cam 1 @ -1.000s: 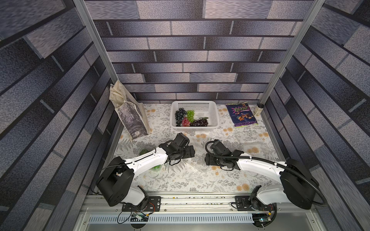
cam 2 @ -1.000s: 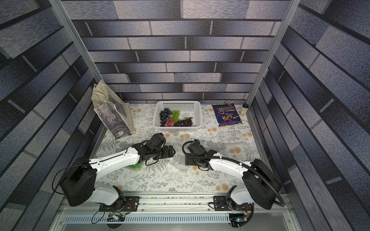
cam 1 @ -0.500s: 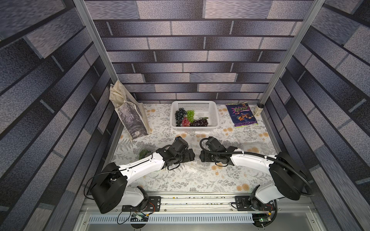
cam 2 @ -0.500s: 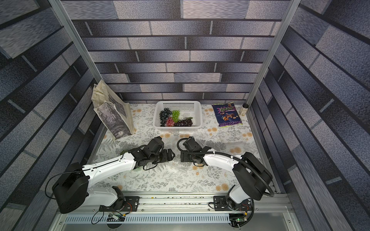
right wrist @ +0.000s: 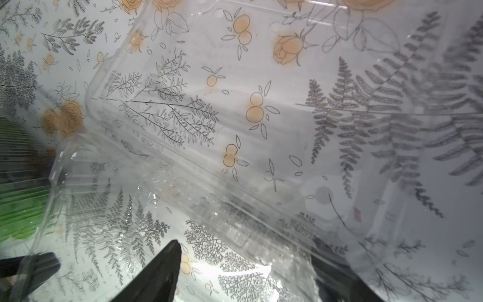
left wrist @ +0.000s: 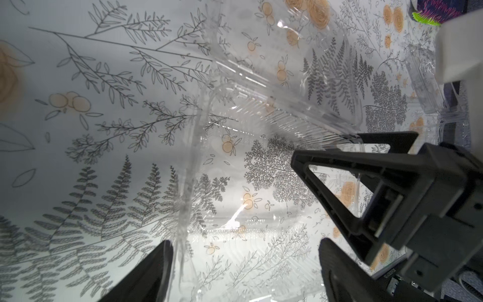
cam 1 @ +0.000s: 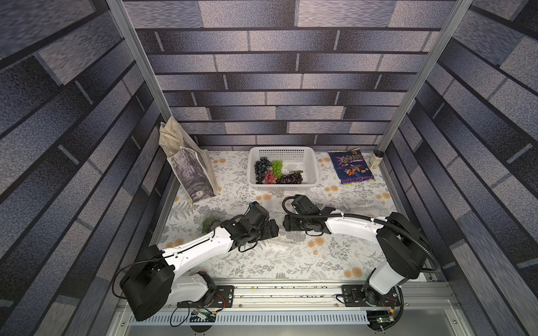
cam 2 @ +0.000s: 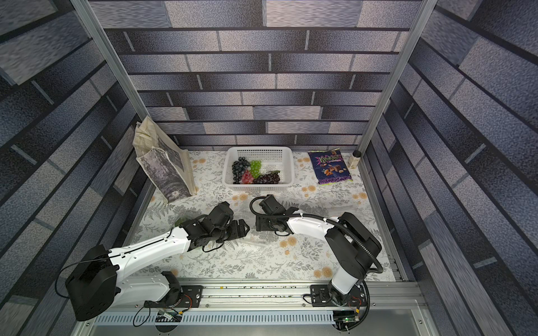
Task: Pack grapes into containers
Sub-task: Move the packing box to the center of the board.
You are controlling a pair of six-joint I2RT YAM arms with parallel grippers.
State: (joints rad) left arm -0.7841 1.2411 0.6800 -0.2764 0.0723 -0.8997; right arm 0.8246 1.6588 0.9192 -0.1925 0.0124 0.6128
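my left arm (cam 1: 201, 250) and right arm (cam 1: 349, 229) are white shells between bulky black joints. a ribbed black cable (cam 1: 419, 239) trails along the right one.

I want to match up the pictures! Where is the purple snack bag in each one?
In a top view: the snack bag lies flat at the back, near the white basket, not touching.
In a top view: same spot, snack bag near that basket.
Left wrist: only its purple-and-green corner peeks in at the frame's edge.
Right wrist: not in it.
Shared landmark: the flowered tablecloth, in all four.
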